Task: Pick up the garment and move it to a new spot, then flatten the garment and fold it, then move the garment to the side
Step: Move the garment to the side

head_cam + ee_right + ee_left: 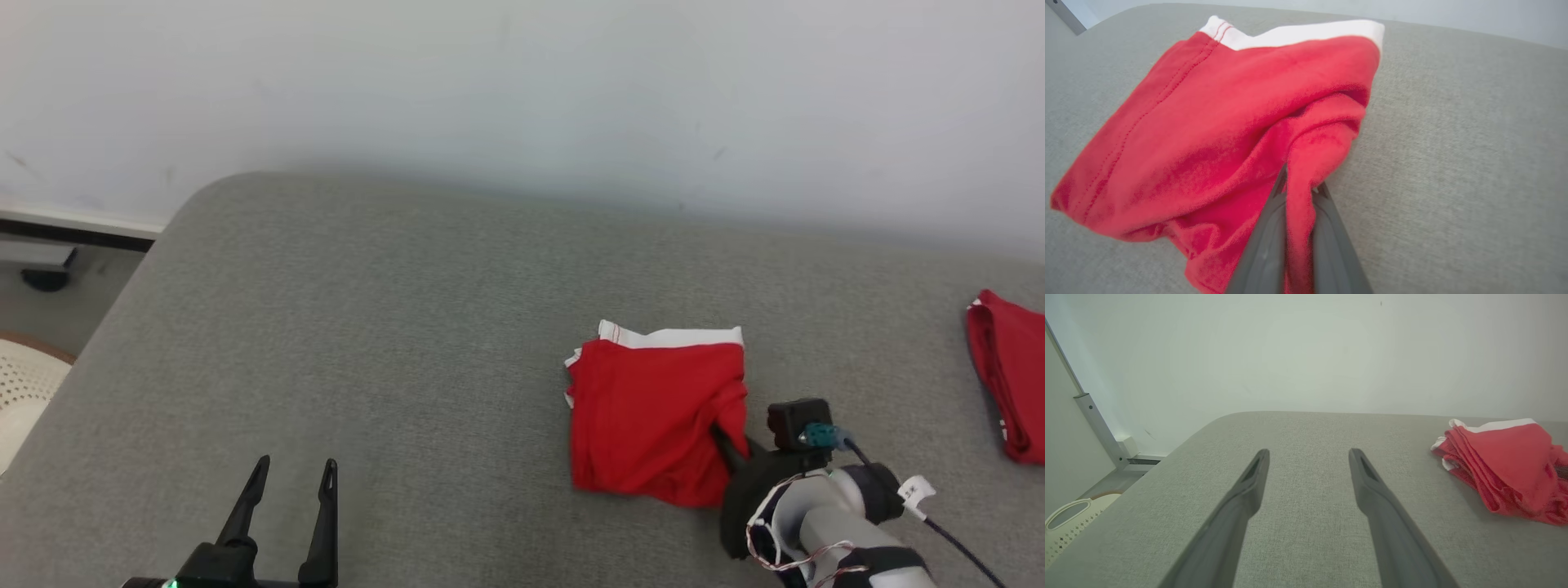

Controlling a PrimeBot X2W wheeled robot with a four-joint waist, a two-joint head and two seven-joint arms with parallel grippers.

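**A:** What is the left claw (296,462) looking like?

**B:** It's showing two long, dark grey fingers (1237,514), each tapering to a slotted tip, and a green light (170,583) is glowing at its black base.

**A:** And the right claw (1302,185)?

**B:** It's wearing the same dark fingers. Behind it, a pale grey forearm (824,523) is carrying a black camera box (798,423). A teal connector (819,435) is feeding a dark cable (955,543) bearing a white tag (916,492), and thin red and white wires (775,555) are looping alongside.

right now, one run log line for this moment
right claw: shut on red garment | left claw: open, off garment | other red cloth: far right | surface: grey cushion
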